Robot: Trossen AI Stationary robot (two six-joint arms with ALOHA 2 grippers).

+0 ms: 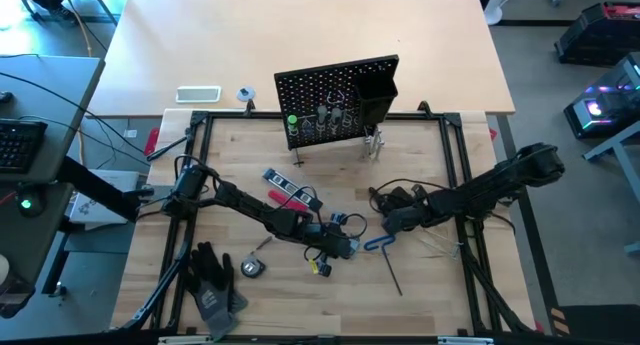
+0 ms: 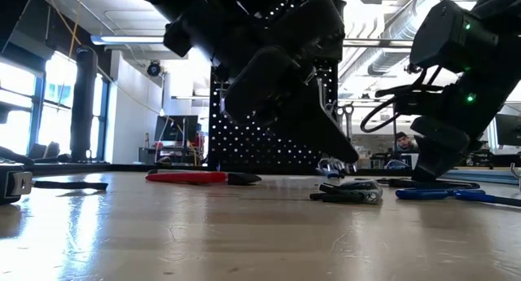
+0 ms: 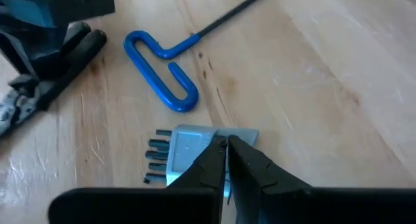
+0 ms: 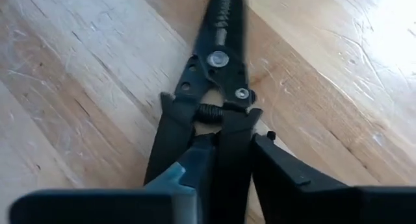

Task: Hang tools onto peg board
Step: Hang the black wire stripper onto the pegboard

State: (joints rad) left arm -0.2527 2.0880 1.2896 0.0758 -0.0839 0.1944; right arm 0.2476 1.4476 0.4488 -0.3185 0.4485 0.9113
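The black peg board (image 1: 335, 97) stands upright at the table's far middle, with a few tools hanging on it. Black pliers (image 4: 218, 62) lie flat on the wood, and my right gripper (image 4: 233, 143) (image 1: 388, 225) is closing on one of their handles. The blue-handled hex key (image 3: 162, 68) (image 1: 378, 243) lies on the table between the two grippers. My left gripper (image 3: 226, 145) (image 1: 350, 248) is shut and hovers just above a small grey holder of dark bits (image 3: 185, 151) that lies flat on the table. The red-black flat tool (image 1: 290, 192) lies left of centre. My right gripper is closing around one handle of the pliers (image 4: 235, 130), just behind the pivot. One finger (image 4: 195, 162) stands in the gap between the two handles and the other (image 4: 283, 169) outside. The fingers slant steeply down and lie along the handle. The pliers rest flat on the table.
Black work gloves (image 1: 215, 285) lie at the near left, with a small round object (image 1: 250, 268) beside them. A white flat device (image 1: 198, 94) sits beyond the frame at the far left. Black frame rails (image 1: 455, 155) border the work area.
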